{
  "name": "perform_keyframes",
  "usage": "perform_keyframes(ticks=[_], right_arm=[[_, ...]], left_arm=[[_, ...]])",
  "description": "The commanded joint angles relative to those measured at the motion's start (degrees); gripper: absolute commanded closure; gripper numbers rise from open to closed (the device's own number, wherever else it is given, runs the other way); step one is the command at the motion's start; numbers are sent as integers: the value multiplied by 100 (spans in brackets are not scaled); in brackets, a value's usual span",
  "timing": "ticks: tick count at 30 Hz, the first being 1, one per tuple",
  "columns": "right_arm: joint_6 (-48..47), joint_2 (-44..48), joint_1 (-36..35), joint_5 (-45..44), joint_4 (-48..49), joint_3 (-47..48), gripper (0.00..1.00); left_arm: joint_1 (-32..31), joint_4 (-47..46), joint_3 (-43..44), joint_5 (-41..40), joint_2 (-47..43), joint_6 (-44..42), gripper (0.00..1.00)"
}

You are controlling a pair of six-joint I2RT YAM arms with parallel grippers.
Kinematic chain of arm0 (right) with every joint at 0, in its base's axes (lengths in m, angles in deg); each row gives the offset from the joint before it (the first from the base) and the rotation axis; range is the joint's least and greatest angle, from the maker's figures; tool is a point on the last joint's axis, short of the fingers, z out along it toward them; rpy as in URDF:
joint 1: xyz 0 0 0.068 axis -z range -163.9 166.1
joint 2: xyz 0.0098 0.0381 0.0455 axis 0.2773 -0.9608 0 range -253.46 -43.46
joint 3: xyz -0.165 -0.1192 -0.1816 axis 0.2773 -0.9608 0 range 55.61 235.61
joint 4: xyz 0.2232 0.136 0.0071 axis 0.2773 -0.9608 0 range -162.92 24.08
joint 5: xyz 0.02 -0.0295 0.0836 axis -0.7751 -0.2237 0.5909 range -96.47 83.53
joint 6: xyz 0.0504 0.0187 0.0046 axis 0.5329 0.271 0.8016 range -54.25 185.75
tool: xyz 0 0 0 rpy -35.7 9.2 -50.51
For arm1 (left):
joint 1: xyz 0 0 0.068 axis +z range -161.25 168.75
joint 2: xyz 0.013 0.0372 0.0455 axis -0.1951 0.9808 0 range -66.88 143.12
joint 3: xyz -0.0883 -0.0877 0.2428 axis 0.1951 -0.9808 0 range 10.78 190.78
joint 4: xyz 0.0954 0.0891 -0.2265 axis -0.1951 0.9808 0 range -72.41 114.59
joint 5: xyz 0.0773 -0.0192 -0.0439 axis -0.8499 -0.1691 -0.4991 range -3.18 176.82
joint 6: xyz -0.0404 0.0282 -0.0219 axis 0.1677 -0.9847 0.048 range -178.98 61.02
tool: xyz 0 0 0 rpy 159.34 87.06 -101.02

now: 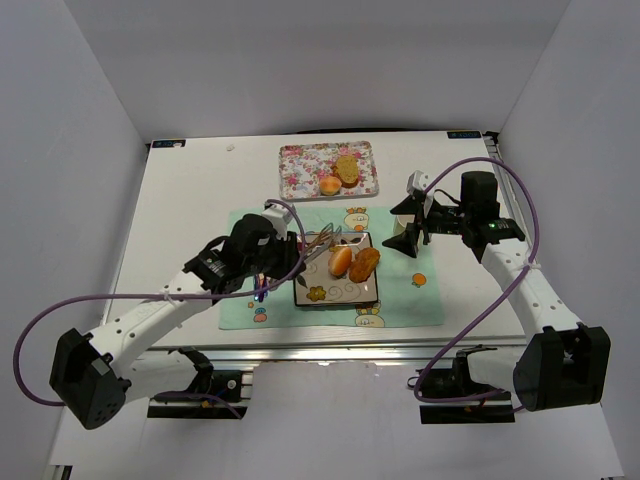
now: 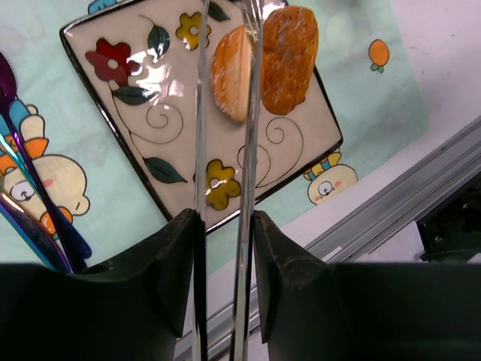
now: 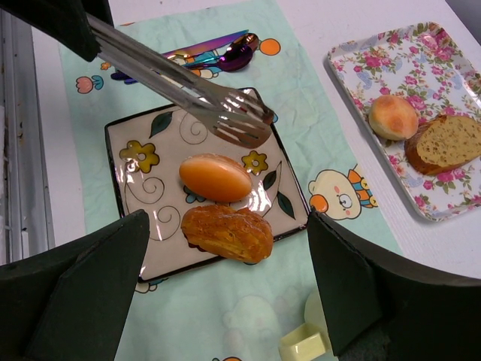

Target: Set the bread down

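My left gripper (image 2: 225,241) is clamped on the metal tongs (image 3: 188,86). Their empty tips hang over the flowered plate (image 3: 120,150), just beside the smooth bun (image 3: 216,177), and a crusty roll (image 3: 228,233) lies next to it on the same plate. My right gripper (image 1: 408,238) is spread wide, holding nothing, off the plate's right side.

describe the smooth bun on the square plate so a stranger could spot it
On the white table, find the green placemat, then the square flowered plate on it. Of the two breads there, the bun is the left one seen from above: smooth, glossy orange, unlike the rough brown pastry.
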Motion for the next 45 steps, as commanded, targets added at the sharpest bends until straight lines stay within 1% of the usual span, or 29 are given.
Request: perform_keyframes(ticks=[1, 2, 3, 4, 6, 7, 9, 10, 11, 12, 13, 14, 17, 18, 19, 24, 27, 28, 29, 30, 31, 34, 36, 38, 39, 40, 42, 44, 45], right_arm=[[-51, 72, 25, 154, -83, 208, 11], [-68, 81, 25, 145, -83, 208, 11], [-68, 81, 25, 145, -83, 217, 10], [-86, 81, 25, 145, -91, 217, 11], [-130, 90, 25, 136, -109, 208, 10], [-156, 98, 25, 136, -135, 208, 11], [-174, 98, 25, 145, -135, 182, 11], [-174, 90, 25, 171, -135, 182, 11], [-183, 90, 25, 189, -135, 191, 11], [-174, 90, 25, 207, -135, 191, 11], [-174, 90, 25, 207, -135, 200, 11], [-191, 90, 25, 207, -127, 200, 11], [-183, 90, 25, 242, -118, 208, 11], [-183, 98, 25, 251, -118, 217, 11], [-191, 133, 25, 259, -127, 217, 11], [-279, 213, 25, 216, -153, 147, 11], [-209, 151, 25, 84, -223, 164, 11], [-209, 142, 25, 14, -197, 164, 11], [-87, 168, 25, -4, -136, 138, 11], [-8, 186, 16, -39, -57, 103, 11], [71, 221, 25, -100, 126, 33, 11], [484, 239, 7, -337, 470, -38, 10], [799, 152, 16, -609, 489, 6, 10], [1283, 72, 16, -890, 611, 155, 11], [1746, 20, 16, -1066, 620, 225, 11], [2003, -68, 16, -1433, 638, 296, 11], [2574, -173, 16, -1952, 603, 524, 11], [2875, -227, 16, -2288, 481, 665, 11], [3015, -262, 7, -2663, 445, 822, 11]], left_arm=[[91, -270, 277, 238, -194, 38, 56], [127, -235, 286, 256, -185, 38, 60], [162, -199, 312, 247, -185, 3, 75], [319, -112, 339, 177, -185, -24, 84], [600, 327, 452, -279, -220, -208, 100], [1037, 494, 462, -541, -220, -322, 100], [1557, 662, 401, -763, -238, -822, 100], [2047, 680, 348, -886, -194, -998, 100], [2321, 628, 339, -826, -133, -1408, 100], [2594, 558, 313, -686, 24, -1613, 100], [3093, 470, 269, -632, 122, -1771, 100], [3341, 217, 199, -527, 210, -2086, 100], [3782, -618, -266, -439, 439, -2667, 100], [4035, -865, -407, -151, 500, -2696, 100], [4247, -1285, -530, -105, 544, -2696, 100], [4775, -1824, -988, 167, 1080, -2898, 99], [4855, -2070, -1207, 256, 1300, -2898, 91], [4873, -2176, -1269, 265, 1344, -2811, 86], [4899, -2229, -1374, 247, 1336, -2749, 77], [4943, -2273, -1436, 238, 1327, -2696, 62], [4961, -2317, -1489, 230, 1318, -2661, 56], [5022, -2256, -1621, 194, 1239, -2599, 52], [5057, -2160, -1630, 150, 1151, -2582, 35], [5093, -2115, -1630, 133, 994, -2512, 34], [5101, -2098, -1621, 115, 941, -2476, 25], [5119, -2054, -1569, 98, 879, -2415, 2], [5137, -2019, -1507, 80, 678, -2197, 2], [5145, -1966, -1332, 97, 536, -1958, 2], [5145, -1940, -1262, 124, 449, -1871, 2]])
